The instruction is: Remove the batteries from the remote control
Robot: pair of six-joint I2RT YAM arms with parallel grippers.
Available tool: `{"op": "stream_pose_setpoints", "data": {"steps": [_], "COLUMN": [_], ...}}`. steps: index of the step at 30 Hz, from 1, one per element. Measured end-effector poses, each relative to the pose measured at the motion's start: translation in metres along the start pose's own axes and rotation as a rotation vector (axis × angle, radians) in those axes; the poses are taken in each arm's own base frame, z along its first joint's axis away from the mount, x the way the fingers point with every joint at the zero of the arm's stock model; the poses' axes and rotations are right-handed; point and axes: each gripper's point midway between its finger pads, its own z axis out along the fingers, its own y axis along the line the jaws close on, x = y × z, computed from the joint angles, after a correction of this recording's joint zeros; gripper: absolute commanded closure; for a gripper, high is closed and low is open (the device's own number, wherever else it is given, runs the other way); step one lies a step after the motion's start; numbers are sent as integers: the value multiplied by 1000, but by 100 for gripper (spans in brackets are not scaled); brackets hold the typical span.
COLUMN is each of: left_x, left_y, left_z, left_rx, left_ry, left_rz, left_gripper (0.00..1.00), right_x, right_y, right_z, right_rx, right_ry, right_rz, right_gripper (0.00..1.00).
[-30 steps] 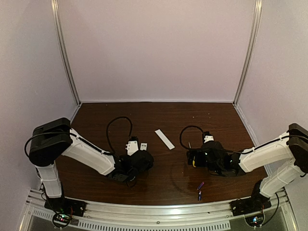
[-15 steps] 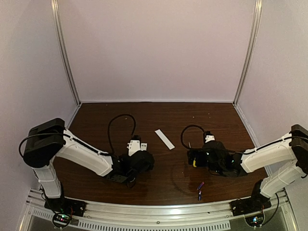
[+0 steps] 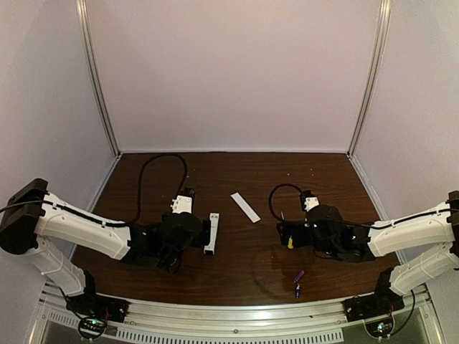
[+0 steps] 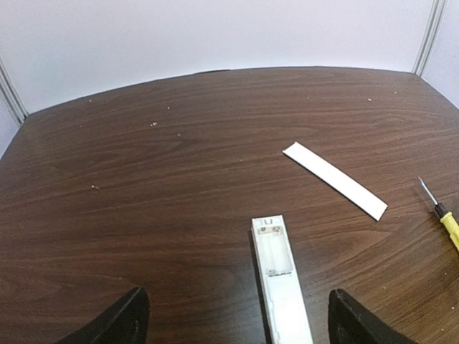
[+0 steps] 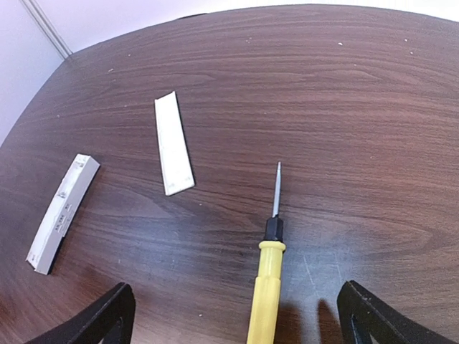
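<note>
The white remote control (image 4: 281, 287) lies flat on the table between my left gripper's open fingers, its battery recess (image 4: 273, 249) facing up and empty. In the top view the remote (image 3: 212, 233) lies just right of my left gripper (image 3: 201, 242). Two small purple-blue batteries (image 3: 299, 276) (image 3: 297, 291) lie loose near the front edge, right of centre. My right gripper (image 3: 287, 236) is open, with the yellow-handled screwdriver (image 5: 269, 272) lying between its fingers. My left gripper (image 4: 240, 331) and right gripper (image 5: 240, 324) hold nothing.
The thin white cover strip (image 3: 245, 206) lies mid-table between the arms; it also shows in the left wrist view (image 4: 333, 179) and the right wrist view (image 5: 173, 143). The remote shows in the right wrist view (image 5: 61, 211). Black cables loop behind both wrists.
My left arm has drawn back to the left and its gripper has opened, leaving the remote lying uncovered on the table. My right arm has barely moved.
</note>
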Motion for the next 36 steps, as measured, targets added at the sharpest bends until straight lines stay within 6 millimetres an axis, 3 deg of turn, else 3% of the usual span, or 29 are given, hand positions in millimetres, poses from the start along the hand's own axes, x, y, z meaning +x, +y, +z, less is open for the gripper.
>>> {"op": "stream_pose_setpoints", "data": {"steps": [8,17,26,32,36], "left_x": [-36,-78,-93,-108,-117], "left_y": [61,123,186,191,202], "left_z": [-28,-43,-34,-37,-36], "left_rx": [0,-96,-278,-295,-342], "left_ry": [-96,-212,-221,-254,-276], "left_rz": [4,-18,45,134,196], "left_gripper": [11,12,11,11,10], "right_x": [-29,-72,-122,-143,-168], "right_y": [25,10,6,0,-3], "right_z": [-15,-31,-51,-55,-56], "right_rx": [-46,88,192,202,226], "right_ry": [-38,-166,-297,-323,-352], "right_rz": [-85,-157,-238,-229,-181], "right_gripper": [0,0,0,0,0]}}
